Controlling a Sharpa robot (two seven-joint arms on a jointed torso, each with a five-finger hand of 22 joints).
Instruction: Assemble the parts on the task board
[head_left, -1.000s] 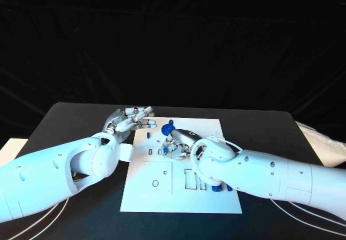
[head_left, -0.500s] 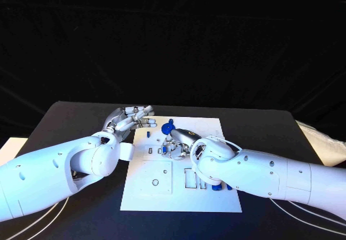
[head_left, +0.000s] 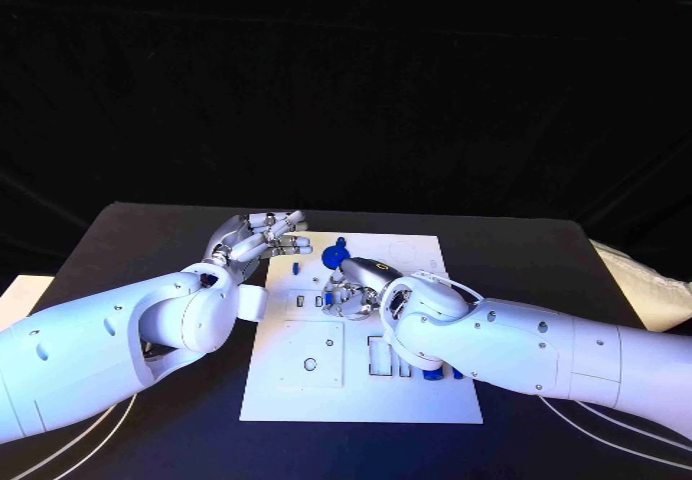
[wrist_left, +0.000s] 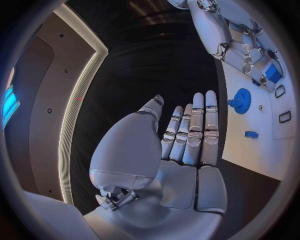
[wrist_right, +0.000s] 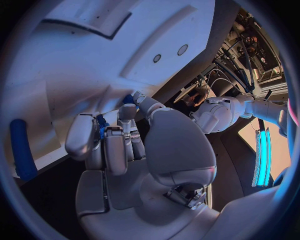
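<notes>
Little change since a second ago: right hand (head_left: 351, 290) still curled on a small blue part (wrist_right: 101, 125) over the task board (head_left: 418, 400). Left hand (head_left: 261, 238) fingers straight, holding nothing, at the board's far-left corner. No readable writing.

Very little is altered. The right hand (head_left: 353, 290) has been drawn slightly nearer the robot over the board (head_left: 364, 385), its fingers kept curled around a small blue part (wrist_right: 101, 125). The left hand (head_left: 260, 236) is barely shifted.
</notes>
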